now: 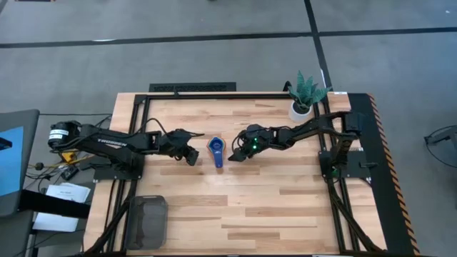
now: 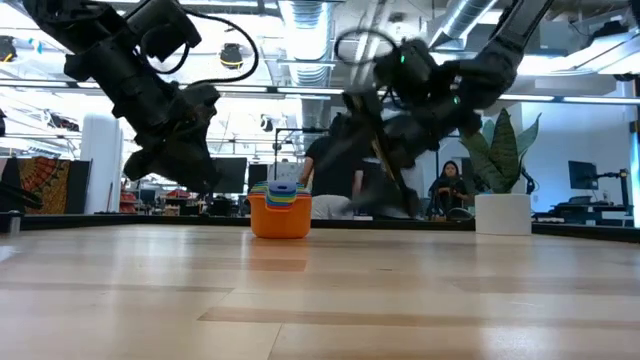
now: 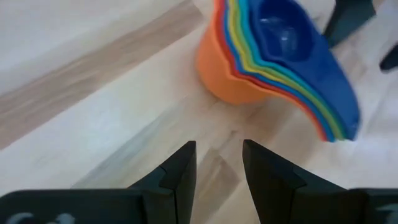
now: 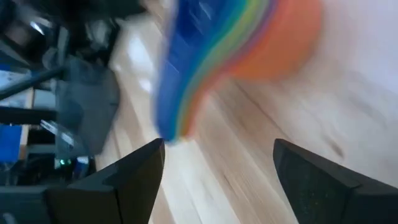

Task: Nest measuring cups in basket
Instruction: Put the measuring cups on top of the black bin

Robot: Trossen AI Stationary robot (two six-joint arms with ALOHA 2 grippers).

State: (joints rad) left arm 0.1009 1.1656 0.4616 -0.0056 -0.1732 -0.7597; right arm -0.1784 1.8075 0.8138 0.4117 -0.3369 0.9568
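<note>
The measuring cups (image 1: 216,150) stand nested in one stack on the table's middle, the orange one outermost and a blue one on top, with the handles fanned toward the near edge. The stack also shows in the low view (image 2: 280,212), the left wrist view (image 3: 273,56) and the right wrist view (image 4: 236,50). My left gripper (image 1: 191,155) (image 3: 219,149) is just left of the stack, its fingers a little apart and empty. My right gripper (image 1: 234,153) (image 4: 217,146) is just right of the stack, open wide and empty. The dark grey basket (image 1: 148,220) stands at the near left corner.
A white plant pot (image 1: 300,108) stands at the far right, behind my right arm. It also shows in the low view (image 2: 503,212). Bare wood lies between the stack and the basket. People sit in the room beyond the far edge.
</note>
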